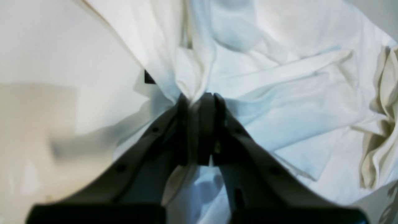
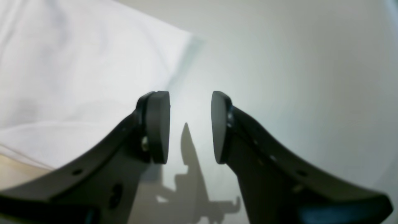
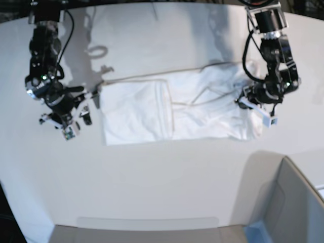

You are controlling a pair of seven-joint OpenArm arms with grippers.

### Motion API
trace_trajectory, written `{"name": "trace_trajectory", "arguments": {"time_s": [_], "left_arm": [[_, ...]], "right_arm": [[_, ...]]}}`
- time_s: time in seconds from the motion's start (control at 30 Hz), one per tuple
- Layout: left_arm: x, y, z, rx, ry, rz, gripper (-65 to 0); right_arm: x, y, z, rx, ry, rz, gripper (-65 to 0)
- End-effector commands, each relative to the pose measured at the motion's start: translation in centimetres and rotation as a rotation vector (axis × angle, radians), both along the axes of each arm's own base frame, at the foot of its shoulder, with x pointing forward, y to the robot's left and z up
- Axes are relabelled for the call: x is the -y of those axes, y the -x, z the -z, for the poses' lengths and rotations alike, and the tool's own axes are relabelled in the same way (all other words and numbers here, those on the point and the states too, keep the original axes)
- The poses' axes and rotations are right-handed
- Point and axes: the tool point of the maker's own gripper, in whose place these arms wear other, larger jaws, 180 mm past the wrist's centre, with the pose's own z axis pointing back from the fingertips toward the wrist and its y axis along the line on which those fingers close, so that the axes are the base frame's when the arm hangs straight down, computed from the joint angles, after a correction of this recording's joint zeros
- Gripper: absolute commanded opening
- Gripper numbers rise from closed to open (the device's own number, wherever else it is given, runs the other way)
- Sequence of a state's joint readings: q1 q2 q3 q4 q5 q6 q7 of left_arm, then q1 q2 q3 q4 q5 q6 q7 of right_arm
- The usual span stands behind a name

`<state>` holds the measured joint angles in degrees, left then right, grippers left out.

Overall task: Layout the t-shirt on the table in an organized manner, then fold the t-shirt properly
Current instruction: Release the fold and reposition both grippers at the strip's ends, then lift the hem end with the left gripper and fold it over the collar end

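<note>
The white t-shirt lies spread across the table with its print hidden; the right part is rumpled. My left gripper is at the shirt's right end. In the left wrist view the left gripper is shut on a bunched fold of the shirt, with the small black tag just to its left. My right gripper is just off the shirt's left edge. In the right wrist view the right gripper is open and empty over bare table, with the shirt to its left.
A grey bin stands at the table's front right corner. Cables hang along both arms at the back of the table.
</note>
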<state>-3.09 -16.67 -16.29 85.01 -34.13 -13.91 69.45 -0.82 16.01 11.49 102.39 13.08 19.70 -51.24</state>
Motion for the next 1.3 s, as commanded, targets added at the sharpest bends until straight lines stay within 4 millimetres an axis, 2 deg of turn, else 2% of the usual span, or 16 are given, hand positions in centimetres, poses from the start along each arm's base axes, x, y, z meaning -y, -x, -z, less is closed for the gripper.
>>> {"name": "trace_trajectory", "arguments": {"time_s": [0.0, 0.17, 0.23, 0.3, 0.43, 0.6, 0.8, 1.1, 1.27], "left_arm": [[-1.3, -1.3, -2.0, 0.039, -0.047, 0.002, -65.0], [0.1, -3.0, -7.4, 0.129, -0.09, 0.078, -65.0], [1.6, -3.9, -9.8, 0.187, -0.091, 0.11, -65.0], [3.0, -4.6, -11.0, 0.234, -0.069, 0.117, -65.0], [4.9, -4.9, -10.9, 0.245, -0.023, 0.13, -65.0], [10.6, -5.0, -11.3, 0.271, 0.063, 0.242, -65.0], [15.1, -5.1, -12.6, 0.316, 0.165, 0.276, -65.0], [22.5, -4.8, -14.1, 0.337, 0.276, 0.399, -65.0], [25.8, -4.0, -14.4, 0.33, 0.315, 0.465, -65.0]], "right_arm": [[-0.2, -0.6, -0.8, 0.029, -0.012, -0.01, -42.1], [0.8, -0.3, 2.2, -0.058, -0.023, 0.022, -42.1], [0.8, -0.7, 2.7, -0.053, -0.042, 0.027, -42.1], [0.7, -1.0, 3.5, -0.057, -0.06, 0.03, -42.1], [-0.8, -0.8, 5.2, -0.101, -0.063, -0.013, -42.1], [-2.9, -1.6, 5.4, -0.109, -0.083, -0.052, -42.1], [-5.8, -2.1, 5.6, -0.117, -0.107, -0.103, -42.1], [-8.0, -2.3, 5.9, -0.127, -0.135, -0.134, -42.1], [-8.2, -2.3, 5.9, -0.127, -0.138, -0.135, -42.1]]}}
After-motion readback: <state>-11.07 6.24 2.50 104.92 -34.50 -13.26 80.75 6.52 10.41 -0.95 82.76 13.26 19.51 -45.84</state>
